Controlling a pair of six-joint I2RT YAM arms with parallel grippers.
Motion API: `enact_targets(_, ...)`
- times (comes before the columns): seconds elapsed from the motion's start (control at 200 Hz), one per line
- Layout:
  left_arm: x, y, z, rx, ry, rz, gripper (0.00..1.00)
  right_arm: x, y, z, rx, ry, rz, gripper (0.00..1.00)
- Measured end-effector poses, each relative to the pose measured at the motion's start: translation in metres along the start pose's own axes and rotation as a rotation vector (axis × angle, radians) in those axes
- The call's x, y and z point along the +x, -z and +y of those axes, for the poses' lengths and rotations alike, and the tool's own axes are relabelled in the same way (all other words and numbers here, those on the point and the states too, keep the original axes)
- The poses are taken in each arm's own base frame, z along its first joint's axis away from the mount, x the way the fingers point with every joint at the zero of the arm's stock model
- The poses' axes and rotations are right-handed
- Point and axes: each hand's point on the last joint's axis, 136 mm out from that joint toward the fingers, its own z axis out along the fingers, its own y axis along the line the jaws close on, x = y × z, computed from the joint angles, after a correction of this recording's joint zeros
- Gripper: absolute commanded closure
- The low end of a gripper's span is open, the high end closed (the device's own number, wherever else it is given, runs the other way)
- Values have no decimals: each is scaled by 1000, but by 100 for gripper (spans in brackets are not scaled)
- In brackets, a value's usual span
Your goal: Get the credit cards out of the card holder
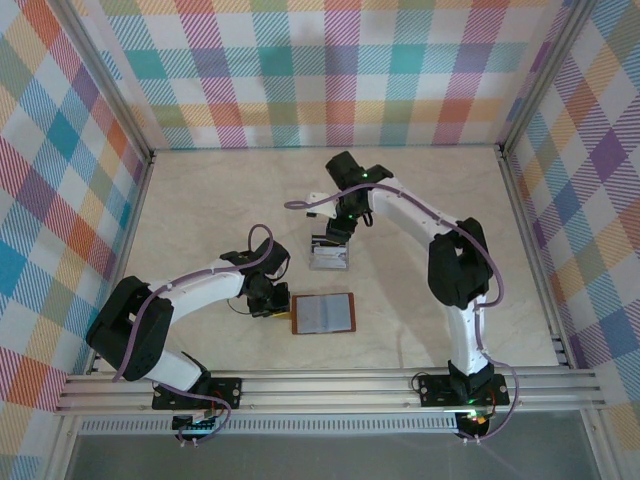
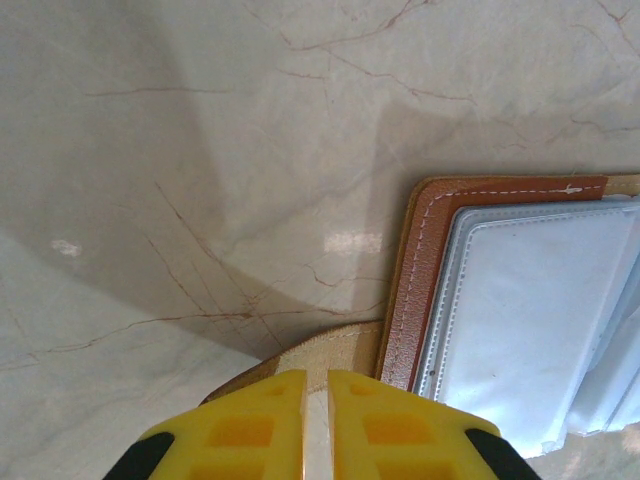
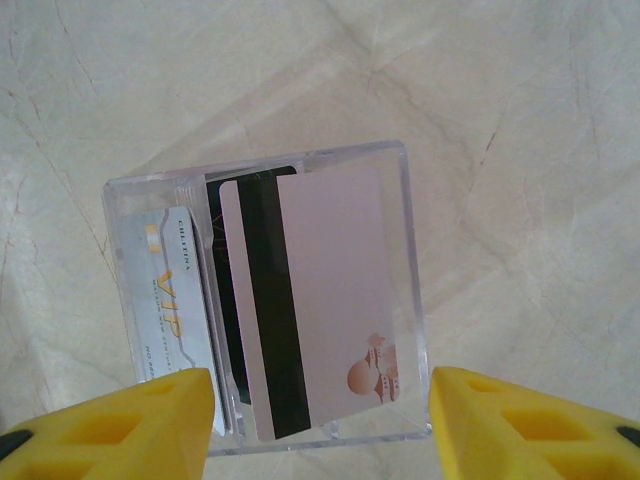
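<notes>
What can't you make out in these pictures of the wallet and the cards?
Left wrist view: the wallet runs off the right edge, so its far pockets are unseen.
Left wrist view: the left tool covers the strap, so a real pinch is unconfirmed.
Right wrist view: the striped card hides how many others stand behind it in the clear box.
Top view: the wallet's pockets are too small to check.

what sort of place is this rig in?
Likely a staged robot test cell, not a real room: plaid walls on three sides, a metal rail carrying both arm bases, a marble-look tabletop with a wallet and clear card box.
</notes>
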Motion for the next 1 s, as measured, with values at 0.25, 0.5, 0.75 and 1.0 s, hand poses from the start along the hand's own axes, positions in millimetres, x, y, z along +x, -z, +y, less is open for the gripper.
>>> enact_targets(0.25, 0, 0, 0, 1, 0, 1, 85, 6, -15, 4, -28, 15, 25, 27)
enact_targets(0.5, 0, 0, 0, 1, 0, 1, 85, 11, -28, 4, -35, 16, 47, 25)
enact_targets(0.75, 0, 0, 0, 1, 0, 1, 85, 14, -36, -3, -6, 18, 65, 25)
enact_targets(1.0, 0, 0, 0, 1, 0, 1, 85, 12, -36, -12, 33, 23, 62, 26)
